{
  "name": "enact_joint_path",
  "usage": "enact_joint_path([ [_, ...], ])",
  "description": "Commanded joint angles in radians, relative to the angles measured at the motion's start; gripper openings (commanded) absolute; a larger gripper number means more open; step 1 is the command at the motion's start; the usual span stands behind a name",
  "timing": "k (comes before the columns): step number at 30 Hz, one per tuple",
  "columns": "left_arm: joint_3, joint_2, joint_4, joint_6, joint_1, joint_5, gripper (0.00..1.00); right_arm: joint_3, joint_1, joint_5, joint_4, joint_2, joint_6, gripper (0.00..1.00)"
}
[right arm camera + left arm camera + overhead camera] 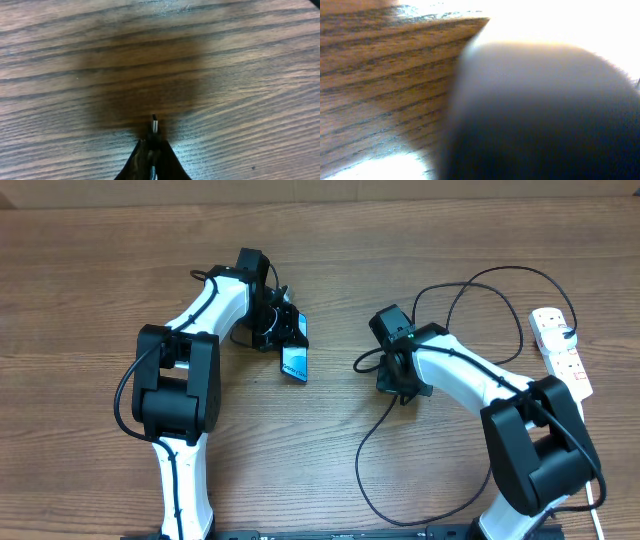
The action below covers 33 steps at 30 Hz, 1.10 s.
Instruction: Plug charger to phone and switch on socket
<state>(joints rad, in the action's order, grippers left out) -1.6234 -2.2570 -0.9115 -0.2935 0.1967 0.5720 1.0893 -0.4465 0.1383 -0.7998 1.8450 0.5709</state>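
Observation:
The phone (294,363), with a blue screen, sits left of centre, tilted, with its far end between the fingers of my left gripper (283,332). In the left wrist view a dark blurred shape (540,115) fills most of the frame, so the jaws are hidden. My right gripper (399,380) is shut on the charger's small plug tip (155,124), whose metal end sticks out just above the wood. The tip is well to the right of the phone. The black charger cable (365,470) loops over the table to the white power strip (560,350) at the right edge.
The cable's loops (400,520) lie in front of my right arm and behind it (470,285). The table's far edge runs along the top (330,204). The strip's thick white lead (598,490) runs down the right edge.

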Motion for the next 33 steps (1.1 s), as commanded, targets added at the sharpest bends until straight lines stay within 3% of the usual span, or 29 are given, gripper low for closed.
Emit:
enact_joint_path([
  [1, 0.043, -0.077, -0.023, -0.065, 0.0, -0.139, 0.04, -0.077, 0.003, 0.007, 0.032, 0.023, -0.014, 0.23],
  [2, 0.043, -0.077, -0.023, -0.065, 0.0, -0.139, 0.04, -0.082, 0.003, 0.007, 0.032, 0.023, -0.014, 0.27],
  [9, 0.043, -0.077, -0.022, -0.066, 0.0, -0.138, 0.04, -0.084, 0.003, 0.007, 0.028, 0.023, -0.014, 0.33],
  [13, 0.043, -0.077, -0.023, -0.066, 0.0, -0.138, 0.04, -0.084, 0.003, -0.001, 0.028, 0.023, -0.015, 0.17],
  [17, 0.043, -0.077, -0.023, -0.066, 0.0, -0.138, 0.04, -0.084, 0.003, -0.009, 0.018, 0.023, -0.014, 0.12],
  [24, 0.043, -0.077, -0.023, -0.066, 0.0, -0.138, 0.04, -0.084, 0.003, -0.007, 0.029, 0.023, -0.015, 0.12],
  [27, 0.043, -0.077, -0.024, -0.066, 0.0, -0.138, 0.04, -0.084, 0.005, -0.001, 0.044, 0.023, -0.014, 0.22],
  [29, 0.043, -0.077, -0.026, -0.066, 0.0, -0.138, 0.04, -0.084, 0.005, 0.0, 0.048, 0.023, -0.015, 0.21],
  [33, 0.043, -0.077, -0.026, -0.066, 0.0, -0.138, 0.04, -0.084, 0.005, 0.0, 0.048, 0.023, -0.015, 0.04],
])
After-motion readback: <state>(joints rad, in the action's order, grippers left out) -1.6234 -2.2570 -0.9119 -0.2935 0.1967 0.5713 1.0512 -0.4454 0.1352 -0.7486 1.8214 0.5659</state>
